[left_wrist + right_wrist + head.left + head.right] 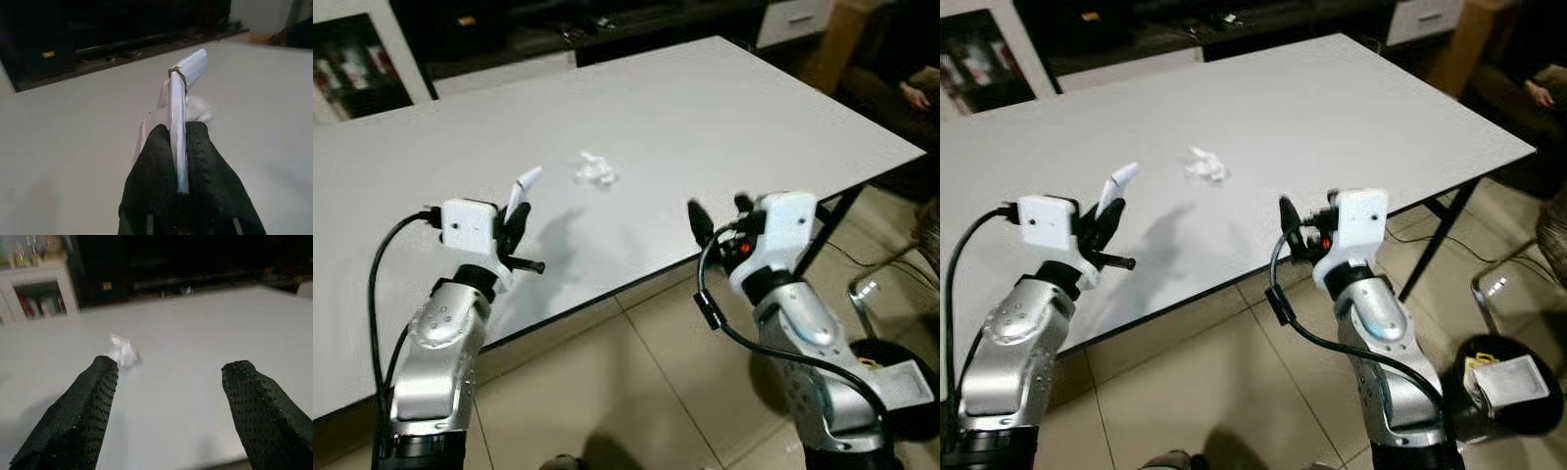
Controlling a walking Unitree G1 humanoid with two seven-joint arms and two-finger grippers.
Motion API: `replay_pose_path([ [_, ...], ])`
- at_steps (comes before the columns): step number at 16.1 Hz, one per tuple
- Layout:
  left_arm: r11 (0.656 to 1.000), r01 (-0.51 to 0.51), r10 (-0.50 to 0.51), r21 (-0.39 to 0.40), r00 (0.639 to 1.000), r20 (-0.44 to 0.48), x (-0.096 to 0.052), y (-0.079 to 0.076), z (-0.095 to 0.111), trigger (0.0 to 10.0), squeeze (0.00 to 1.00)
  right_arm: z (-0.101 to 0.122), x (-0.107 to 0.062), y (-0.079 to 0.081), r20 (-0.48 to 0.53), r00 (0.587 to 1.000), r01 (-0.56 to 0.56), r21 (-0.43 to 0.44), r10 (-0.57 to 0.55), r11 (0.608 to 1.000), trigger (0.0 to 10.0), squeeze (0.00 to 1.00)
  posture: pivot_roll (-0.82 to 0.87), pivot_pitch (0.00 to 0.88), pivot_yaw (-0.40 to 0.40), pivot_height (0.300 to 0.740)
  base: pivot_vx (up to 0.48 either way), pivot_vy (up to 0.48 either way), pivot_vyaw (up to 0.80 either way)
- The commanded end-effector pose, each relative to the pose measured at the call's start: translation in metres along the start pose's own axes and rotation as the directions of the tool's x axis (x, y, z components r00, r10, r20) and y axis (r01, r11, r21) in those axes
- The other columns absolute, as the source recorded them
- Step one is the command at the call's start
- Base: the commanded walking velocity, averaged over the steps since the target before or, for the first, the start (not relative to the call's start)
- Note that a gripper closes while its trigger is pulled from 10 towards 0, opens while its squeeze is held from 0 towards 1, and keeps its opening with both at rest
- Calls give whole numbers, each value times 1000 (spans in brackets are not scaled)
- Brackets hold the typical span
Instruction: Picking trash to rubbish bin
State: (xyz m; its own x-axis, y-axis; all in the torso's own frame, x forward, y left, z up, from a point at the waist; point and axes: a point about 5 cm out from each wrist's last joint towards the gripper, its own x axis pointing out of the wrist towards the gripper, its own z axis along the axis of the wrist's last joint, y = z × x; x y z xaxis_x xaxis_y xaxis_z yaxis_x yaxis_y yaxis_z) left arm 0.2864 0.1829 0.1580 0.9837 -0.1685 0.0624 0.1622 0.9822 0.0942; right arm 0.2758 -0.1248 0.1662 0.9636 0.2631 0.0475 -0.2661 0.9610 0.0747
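My left gripper (pixel 519 211) is shut on a flat white strip of trash (pixel 527 182), held upright above the near part of the white table (pixel 724 108). Along its fingers the strip (pixel 178 107) stands pinched between the black pads. A crumpled white tissue (pixel 596 170) lies on the table just beyond it. My right gripper (pixel 720 215) hovers open at the table's front edge with nothing between its fingers (pixel 83 416); the tissue (pixel 121 351) lies ahead of it and to its left. A black rubbish bin (pixel 1540 419) stands on the floor at my lower right.
A chrome chair leg (pixel 864 294) and the table's black leg (pixel 827 230) stand to the right over the tiled floor. A person's hand (pixel 915 95) rests at the far right edge. A dark cabinet (pixel 607 24) runs behind the table.
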Motion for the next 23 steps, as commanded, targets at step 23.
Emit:
replay_pose_path([
  [23, 991, -33, 41, 133, 998, -52, -15, 9, 13, 10000, 0, -12, 15, 33, -65, 974, -217, 1, 216, 976, 10000, 0, 31, 29, 6, 740, 276, 0, 668],
])
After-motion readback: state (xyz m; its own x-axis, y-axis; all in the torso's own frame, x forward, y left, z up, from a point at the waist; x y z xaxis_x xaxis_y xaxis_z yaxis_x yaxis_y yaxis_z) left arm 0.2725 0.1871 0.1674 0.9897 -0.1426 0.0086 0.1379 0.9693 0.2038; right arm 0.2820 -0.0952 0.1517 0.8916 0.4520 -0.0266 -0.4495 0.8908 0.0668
